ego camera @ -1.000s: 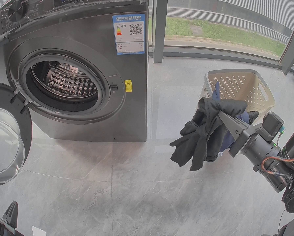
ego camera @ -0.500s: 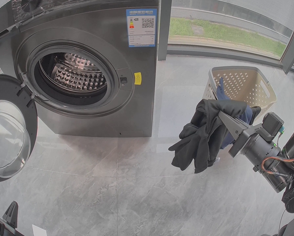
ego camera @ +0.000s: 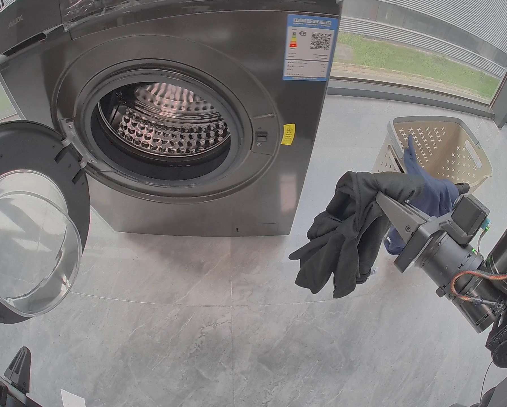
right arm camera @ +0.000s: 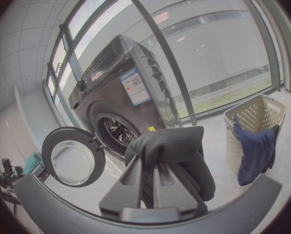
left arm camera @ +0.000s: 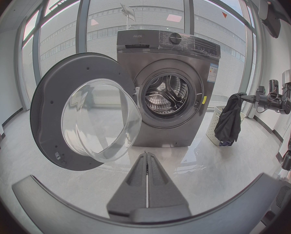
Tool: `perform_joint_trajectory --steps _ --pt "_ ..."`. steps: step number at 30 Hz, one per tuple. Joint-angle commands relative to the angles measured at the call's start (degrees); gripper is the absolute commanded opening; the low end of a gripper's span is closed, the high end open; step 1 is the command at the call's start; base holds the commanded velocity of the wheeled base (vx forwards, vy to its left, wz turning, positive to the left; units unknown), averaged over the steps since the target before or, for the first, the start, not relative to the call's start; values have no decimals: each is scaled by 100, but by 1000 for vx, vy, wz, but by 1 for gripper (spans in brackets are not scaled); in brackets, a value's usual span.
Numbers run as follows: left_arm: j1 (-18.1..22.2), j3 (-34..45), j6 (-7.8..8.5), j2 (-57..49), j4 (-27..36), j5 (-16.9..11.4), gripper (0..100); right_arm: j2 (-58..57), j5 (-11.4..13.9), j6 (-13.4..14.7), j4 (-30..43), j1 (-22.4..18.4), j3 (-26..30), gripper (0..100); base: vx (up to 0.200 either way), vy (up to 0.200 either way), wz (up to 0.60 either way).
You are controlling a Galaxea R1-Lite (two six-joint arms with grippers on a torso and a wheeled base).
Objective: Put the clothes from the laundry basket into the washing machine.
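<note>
My right gripper was clamped tight on a dark grey garment. Its two fingers were pressed together, with a fold of the cloth bunched over and between their tips. The rest of the garment hung loose from that fold in a long drape, up in the air above the grey tiled floor. Just behind the gripper and the hanging cloth stood the beige laundry basket, upright on the floor near the window, its perforated walls showing. A blue garment lay draped over the basket's near rim, part of it inside and part trailing down the outer wall. To the left of the basket stood the washing machine, a dark metal front-loader with a label on its upper right corner. Its round door was swung wide open to the left, and the ribbed steel drum was bare to my view. The dark garment I held hung in front of the machine's right side, outside the drum and off to the right of the opening. My left gripper sat low on the left, facing the open door. Its fingers were closed flat against each other and gripped nothing.
</note>
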Motion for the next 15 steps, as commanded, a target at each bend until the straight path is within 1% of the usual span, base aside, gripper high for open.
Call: perform_joint_trajectory --steps 1,2,11,15 --pt "4 101 -8 -95 -1 0 0 0 -1 2 -1 -7 1 0 0 200 0" --pt "-4 101 -8 -95 -1 9 0 0 -1 2 -1 -7 10 0 0 200 0" --pt "-4 101 0 -95 -1 9 0 0 -1 11 -1 -7 19 0 0 0 0" --pt "4 101 0 -95 -1 9 0 9 -1 11 -1 -7 19 0 -200 0 0"
